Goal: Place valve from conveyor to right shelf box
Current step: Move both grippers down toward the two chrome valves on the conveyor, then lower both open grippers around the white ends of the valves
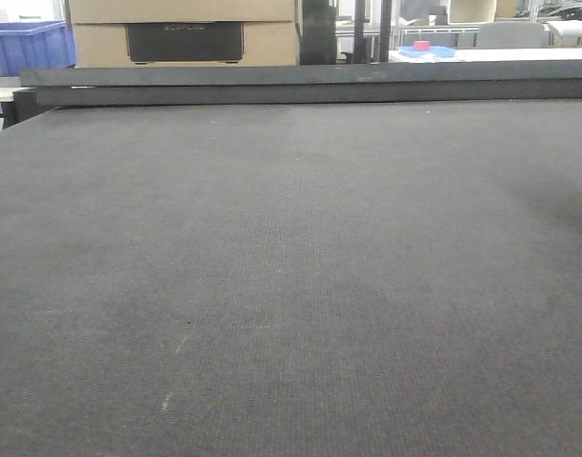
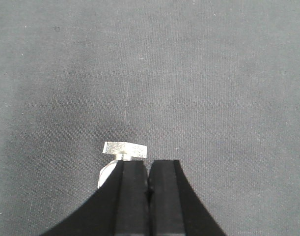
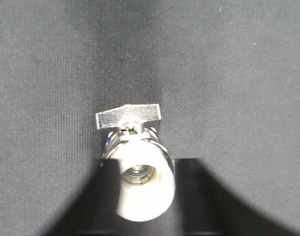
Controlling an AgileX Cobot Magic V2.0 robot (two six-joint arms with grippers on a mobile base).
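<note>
**A:** Where's the silver metal valve with the flat lever handle and white plastic end?

**B:** Over the wide dark grey woven conveyor belt, between the black fingers of the right gripper. They hug both its flanks, so I judge it clamped. Whether it's off the belt, I can't tell.

**A:** And the left gripper?

**B:** Pads pressed together over the belt, gripping nothing visible. A small silver lever-handled fitting peeks out beside one pad.

**A:** Which step?

**B:** The pick-up, I'd say. Next calls for a clean lift off the belt, then a carry to the shelf box, unseen here.
</note>
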